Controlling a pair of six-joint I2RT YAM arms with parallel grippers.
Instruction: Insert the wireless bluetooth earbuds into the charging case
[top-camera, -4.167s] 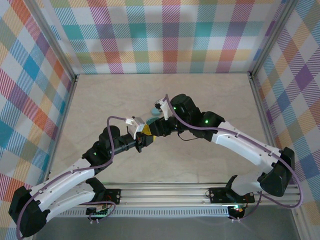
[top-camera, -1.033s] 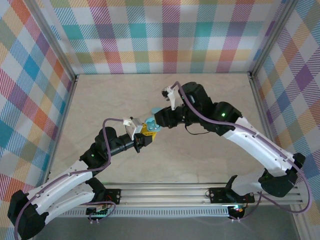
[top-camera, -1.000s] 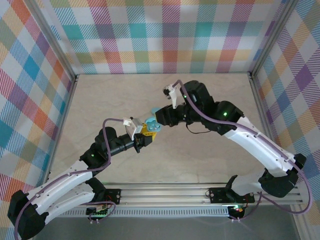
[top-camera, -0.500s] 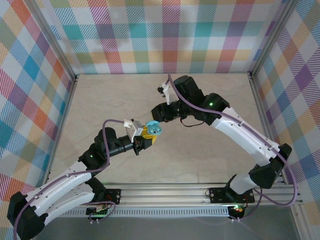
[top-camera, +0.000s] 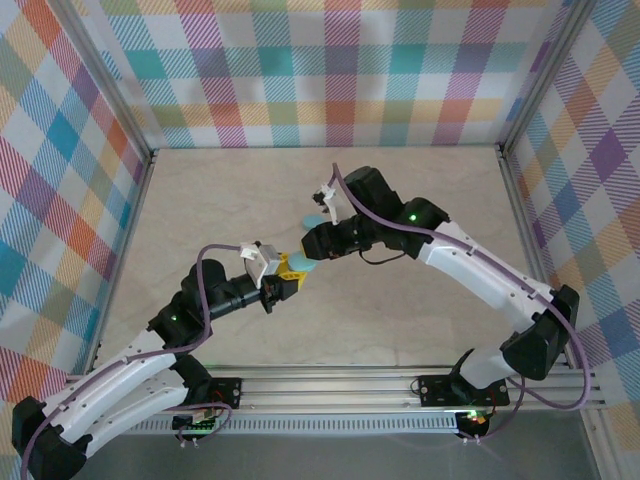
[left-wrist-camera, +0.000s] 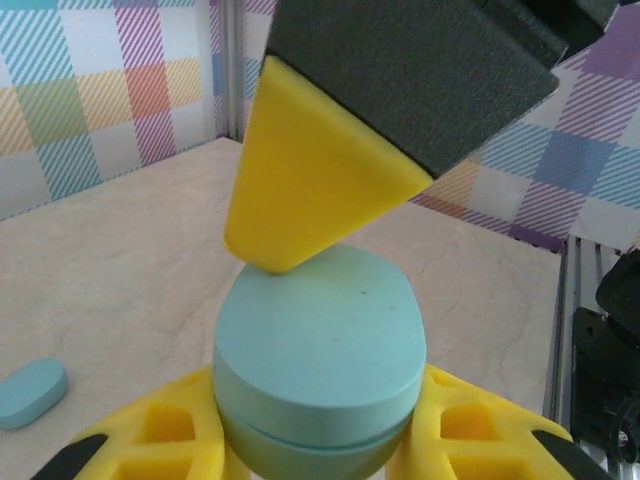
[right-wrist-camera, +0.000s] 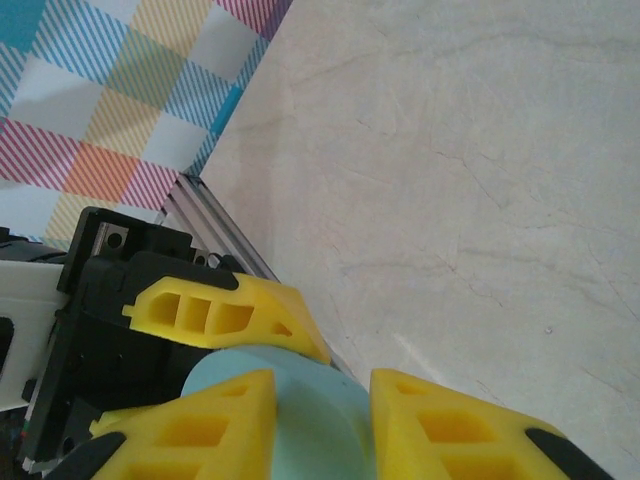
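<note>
Plastic, smooth and matt, formed the charging case (left-wrist-camera: 320, 350): a pale blue-green rounded puck with a fine seam running below its gently domed lid. The left claw (top-camera: 292, 268) was clamped on it, yellow fingers (left-wrist-camera: 150, 435) with hollow cells pressing either flank, holding it clear above the middle of the bench (top-camera: 420, 200). The right claw (right-wrist-camera: 322, 392) straddled the case with its wedge-shaped yellow fingers apart. One blunt tip, backed by a grainy dark grey block, touched the lid's edge, but whether they pinched it could not be told. A small pale blue lozenge (left-wrist-camera: 30, 392) lay flat on the bench just beyond. The bench was cream with faint marble-like veins, walled by brightly chequered panels (top-camera: 330, 70) between aluminium rails (top-camera: 340, 385).
</note>
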